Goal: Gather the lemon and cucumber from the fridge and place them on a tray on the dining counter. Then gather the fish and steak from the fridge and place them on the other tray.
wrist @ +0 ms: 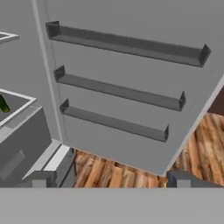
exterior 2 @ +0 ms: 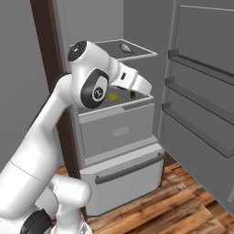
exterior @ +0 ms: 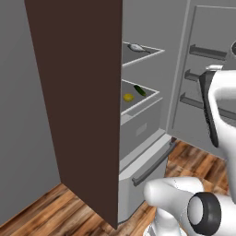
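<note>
The fridge (exterior: 140, 131) stands open. A yellow lemon (exterior: 128, 97) and a dark green cucumber (exterior: 139, 90) lie side by side on its middle shelf, and both also show in the right base view as the lemon (exterior 2: 112, 96) and the cucumber (exterior 2: 133, 95). One shelf higher lies a grey fish (exterior: 137, 47). My gripper (wrist: 109, 180) is open and holds nothing. It sits in front of the middle shelf and faces the open door (wrist: 122, 92), with the cucumber (wrist: 3, 104) at its far left. The steak, the trays and the dining counter are out of view.
A tall dark brown panel (exterior: 78, 92) flanks the fridge on the left. The open door (exterior 2: 196, 91) with three shelf rails stands to the right. Below the shelves are a drawer (exterior 2: 116, 130) and a bottom freezer drawer with a bar handle (exterior 2: 130, 170). The floor is wood.
</note>
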